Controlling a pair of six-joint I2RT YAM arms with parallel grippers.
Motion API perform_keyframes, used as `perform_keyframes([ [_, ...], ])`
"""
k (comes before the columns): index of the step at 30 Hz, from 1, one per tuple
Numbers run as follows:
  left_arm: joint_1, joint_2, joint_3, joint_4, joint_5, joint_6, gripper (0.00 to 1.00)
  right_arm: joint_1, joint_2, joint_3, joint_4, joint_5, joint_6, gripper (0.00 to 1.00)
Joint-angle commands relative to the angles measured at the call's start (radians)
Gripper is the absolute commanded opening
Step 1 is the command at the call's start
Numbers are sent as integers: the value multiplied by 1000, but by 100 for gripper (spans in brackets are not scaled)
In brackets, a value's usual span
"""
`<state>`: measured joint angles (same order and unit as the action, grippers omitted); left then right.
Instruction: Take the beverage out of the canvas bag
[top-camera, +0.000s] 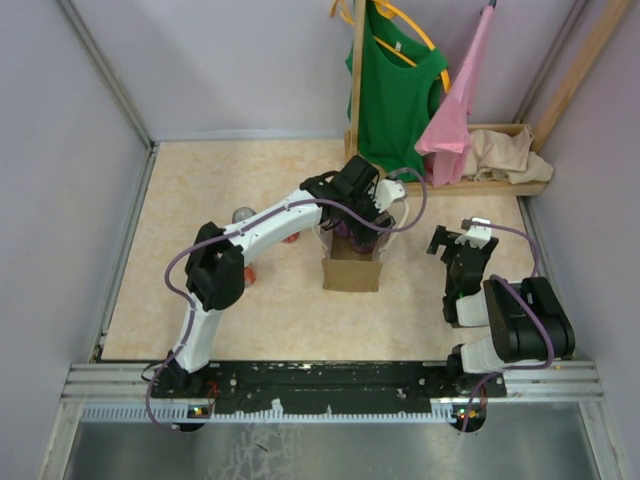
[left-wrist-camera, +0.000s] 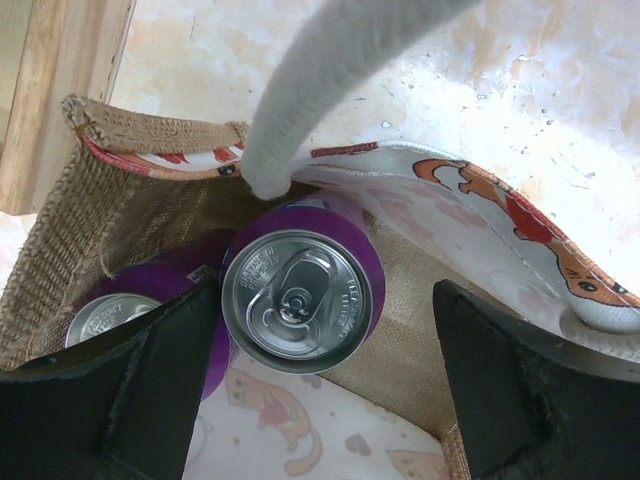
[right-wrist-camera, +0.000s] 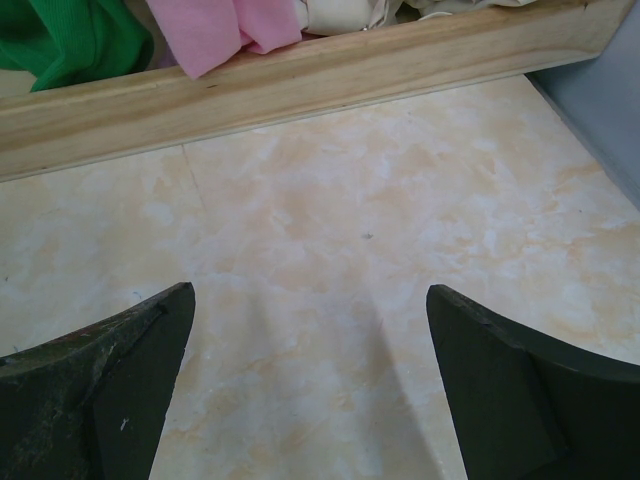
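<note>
The tan canvas bag (top-camera: 350, 272) stands open at the table's middle. In the left wrist view its burlap wall (left-wrist-camera: 120, 200) and white cat-print lining show, with a white loop handle (left-wrist-camera: 310, 90) arching over the opening. A purple can with a silver top (left-wrist-camera: 297, 298) stands upright inside. A second can (left-wrist-camera: 105, 318) sits beside it, partly hidden by my left finger. My left gripper (top-camera: 360, 215) is open over the bag's mouth (left-wrist-camera: 325, 320), its fingers on either side of the purple can and not touching it. My right gripper (top-camera: 455, 240) is open and empty above bare table (right-wrist-camera: 310, 300).
A wooden rack (top-camera: 480, 185) at the back right holds a green shirt (top-camera: 395, 90), a pink garment (top-camera: 460, 110) and a beige cloth (top-camera: 510, 155). Its base (right-wrist-camera: 300, 80) lies just ahead of the right gripper. A silver-topped can (top-camera: 243, 215) stands by the left arm.
</note>
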<state>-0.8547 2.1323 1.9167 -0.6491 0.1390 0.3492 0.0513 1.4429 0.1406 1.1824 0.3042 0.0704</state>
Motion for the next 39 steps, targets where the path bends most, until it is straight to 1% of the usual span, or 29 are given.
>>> perform_keyframes([
  [1, 0, 33, 25, 2, 44, 23, 91, -1, 1, 27, 61, 11, -10, 99],
  [3, 2, 35, 14, 2, 49, 17, 86, -1, 1, 27, 60, 11, -9, 99],
  [4, 3, 38, 11, 1, 46, 11, 81, -1, 1, 27, 60, 10, -9, 99],
  [5, 5, 39, 9, 0, 41, 4, 79, -1, 0, 27, 61, 11, -9, 99],
  [12, 11, 59, -10, 3, 38, -12, 77, -1, 1, 27, 60, 11, -9, 99],
  [13, 13, 62, -12, 4, 37, -13, 74, -1, 1, 27, 61, 11, -10, 99],
  [14, 13, 63, -15, 6, 36, -15, 68, 0, 1, 27, 61, 12, -9, 99],
  [15, 13, 66, -16, 7, 36, -17, 56, -2, 1, 27, 61, 11, -10, 99],
  [16, 13, 67, -17, 5, 34, -19, 41, -1, 1, 27, 60, 11, -10, 99],
  [17, 13, 68, -17, 5, 31, -22, 23, -1, 1, 27, 60, 11, -10, 99],
  [18, 13, 67, -16, 4, 30, -26, 9, -1, 1, 27, 61, 11, -9, 99],
  [19, 13, 66, -13, 3, 28, -28, 1, -1, 1, 27, 61, 11, -9, 99],
  [26, 12, 5, 64, -14, 39, -68, 0, -1, 1, 27, 61, 10, -10, 99],
  [31, 11, -98, 113, 38, 37, -73, 0, -1, 0, 27, 60, 11, -10, 99],
  [36, 11, -136, 225, 23, 8, -65, 0, 0, 0, 27, 61, 11, -9, 99],
  [39, 12, -181, 235, 46, 10, -76, 0, -1, 0, 27, 61, 11, -10, 99],
])
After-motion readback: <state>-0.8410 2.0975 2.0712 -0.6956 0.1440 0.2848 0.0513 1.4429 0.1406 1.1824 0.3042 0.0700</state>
